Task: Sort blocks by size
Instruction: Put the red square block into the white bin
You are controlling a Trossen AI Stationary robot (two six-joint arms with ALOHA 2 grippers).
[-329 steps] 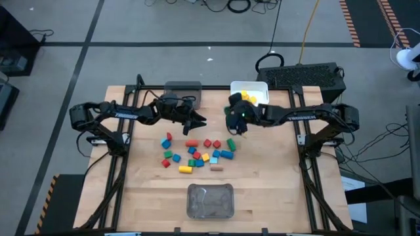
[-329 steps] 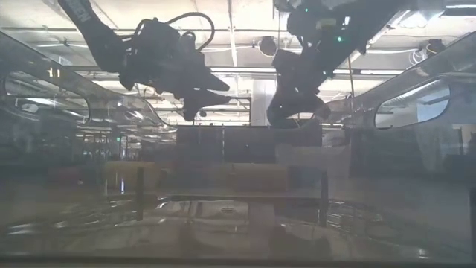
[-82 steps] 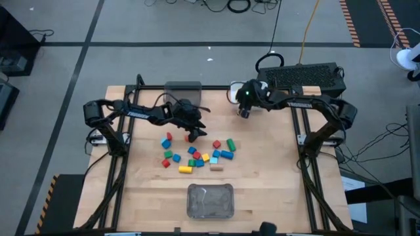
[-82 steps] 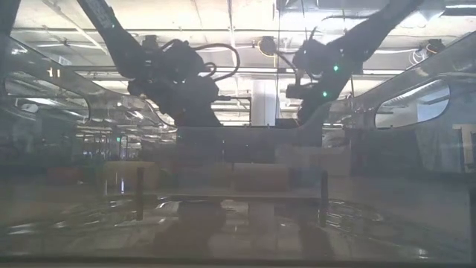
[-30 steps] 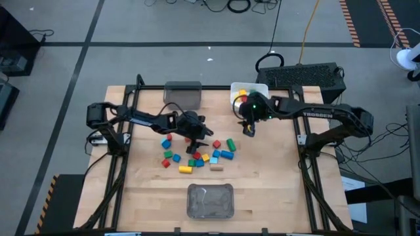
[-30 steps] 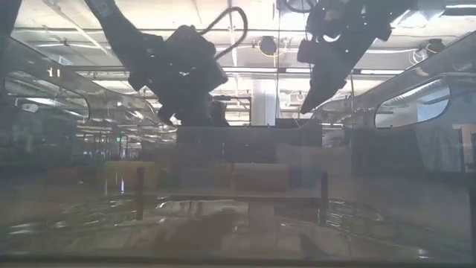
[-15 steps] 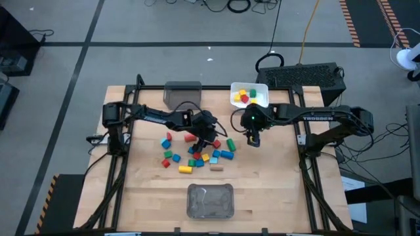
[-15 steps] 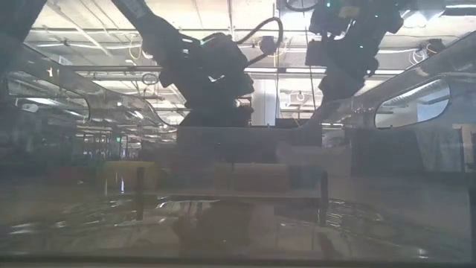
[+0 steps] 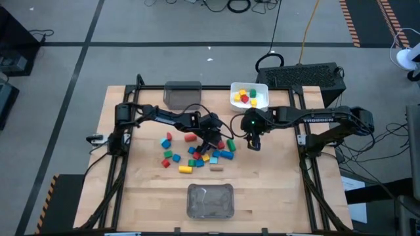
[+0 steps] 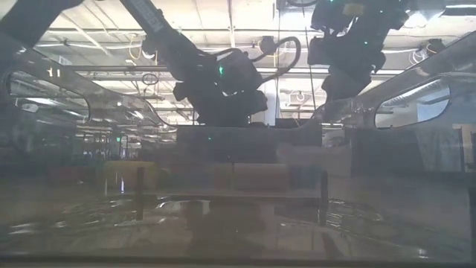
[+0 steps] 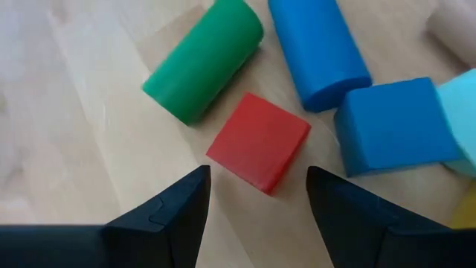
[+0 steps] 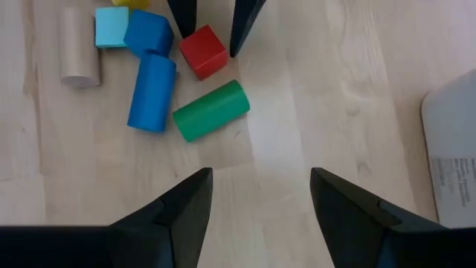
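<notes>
High view: white rectangular bin (image 9: 264, 99) holds five blocks, three yellow, one red, one green.

Left wrist view: left gripper (image 11: 256, 197), fingers spread, straddles one red wooden cube (image 11: 259, 141) beside one green cylinder (image 11: 203, 68).

Right wrist view: right gripper (image 12: 260, 195) spread, empty, above bare wooden table (image 12: 327, 89).

In the high view, white lettering reading "TROSSEN" is carried on the right arm (image 9: 321, 120). Small print on a grey label in the right wrist view cannot be read.
</notes>
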